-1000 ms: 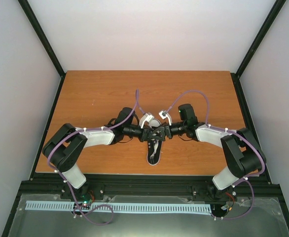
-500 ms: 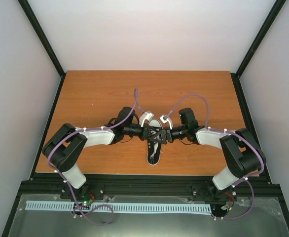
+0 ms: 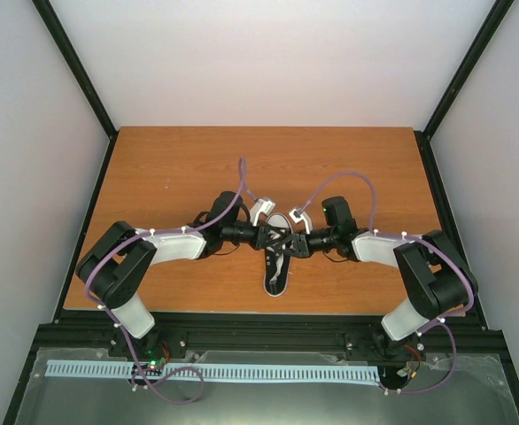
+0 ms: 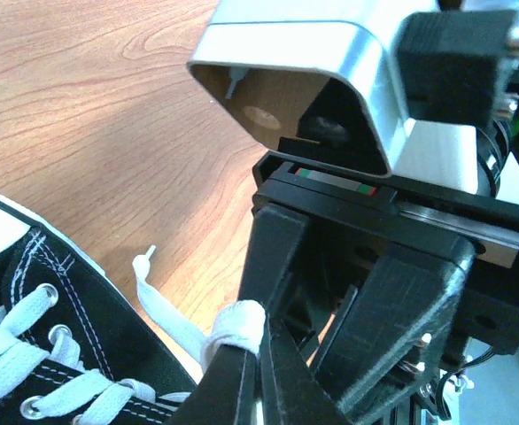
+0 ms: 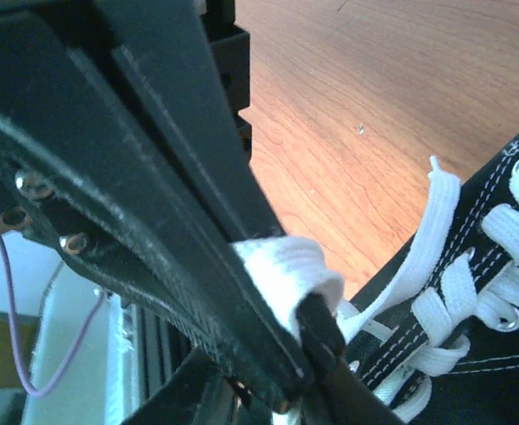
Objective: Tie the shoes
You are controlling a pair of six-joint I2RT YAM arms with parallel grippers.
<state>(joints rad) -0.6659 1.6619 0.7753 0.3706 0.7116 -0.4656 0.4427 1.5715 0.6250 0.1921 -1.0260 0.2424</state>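
The black canvas shoe (image 3: 277, 276) lies mid-table, its white toe cap away from the arms' bases. Both grippers meet above its laced part. My left gripper (image 3: 269, 237) is shut on a folded loop of white lace (image 4: 234, 324), which bulges out just above its fingertips (image 4: 242, 381). From the opposite side my right gripper (image 3: 292, 242) is shut on a lace loop (image 5: 288, 270), pinched at its tip (image 5: 317, 329). A loose lace end (image 4: 150, 283) lies on the wood beside the shoe. Eyelets and crossed laces (image 5: 472, 292) show in the right wrist view.
The wooden table (image 3: 171, 168) is bounded by black frame posts (image 3: 73, 66) and white walls. Purple cables (image 3: 348, 177) arch over both wrists. A black rail (image 3: 268, 335) and a white slotted strip (image 3: 242, 373) run along the near edge.
My right gripper has moved a little lower and its jaws have closed onto the lace loop. The left gripper has stayed shut in place.
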